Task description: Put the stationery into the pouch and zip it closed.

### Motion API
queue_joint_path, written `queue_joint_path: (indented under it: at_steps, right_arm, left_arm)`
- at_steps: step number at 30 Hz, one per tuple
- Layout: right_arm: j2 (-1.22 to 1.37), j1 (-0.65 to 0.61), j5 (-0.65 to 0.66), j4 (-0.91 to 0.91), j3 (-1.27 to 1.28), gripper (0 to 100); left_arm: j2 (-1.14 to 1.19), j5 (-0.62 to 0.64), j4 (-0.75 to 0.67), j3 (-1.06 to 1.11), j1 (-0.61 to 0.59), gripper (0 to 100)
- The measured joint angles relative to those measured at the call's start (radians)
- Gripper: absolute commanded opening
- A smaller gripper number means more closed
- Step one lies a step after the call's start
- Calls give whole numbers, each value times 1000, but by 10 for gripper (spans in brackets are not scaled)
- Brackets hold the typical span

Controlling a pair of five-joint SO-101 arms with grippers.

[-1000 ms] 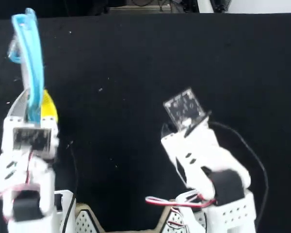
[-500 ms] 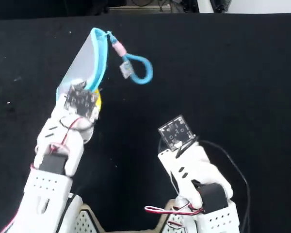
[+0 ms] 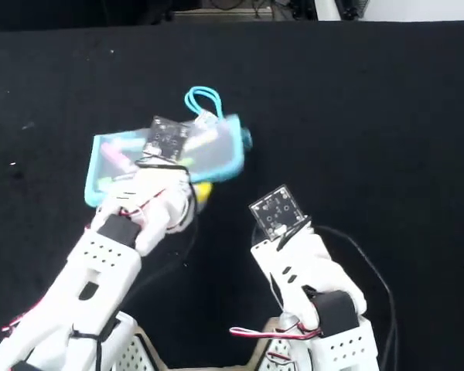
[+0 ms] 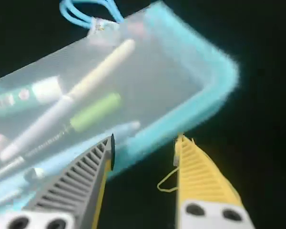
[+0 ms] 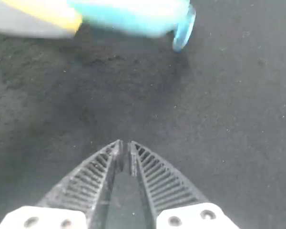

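The left arm [image 3: 100,263] slants up across the black bench [image 3: 356,116] to the pouch [image 3: 108,164], which is tilted, its near edge up off the bench, with its long side running across. It is see-through with a light blue border, and the stationery shows inside it: a long white pen [image 4: 100,71], a green marker [image 4: 93,112] beside that, and other pieces too blurred to name. The left pincer [image 4: 144,143] is at the pouch's near edge, released: its fingers stand apart, the grey one over the clear face, the yellow one just off the blue border, with the border between them. I cannot tell whether either touches the pouch. A blue cord loop [image 3: 203,100] lies on the bench at the pouch's far edge. A small blue tab [image 3: 247,139] sticks out at its right end. Nearer than that end, apart from the pouch, the right pincer [image 5: 125,145] is clenched on nothing, its tips together above bare bench.
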Motion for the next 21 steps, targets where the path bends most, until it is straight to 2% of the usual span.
queue_joint_path:
  at_steps: [8,11,14,17,21]
  right_arm:
    - [0,0,0,0,3,12]
    - [0,0,0,0,3,12]
    - [0,0,-2,0,20,12]
    - [0,0,-11,0,20,14]
    - [0,0,-129,0,20,15]
  left_arm:
    - [-184,-12,342,-170,29,212]
    - [-308,-55,436,-178,25,137]
    - [-451,-124,509,-149,-38,22]
    - [-592,-187,543,-46,-138,41]
    - [-795,-262,635,95,-290,33]
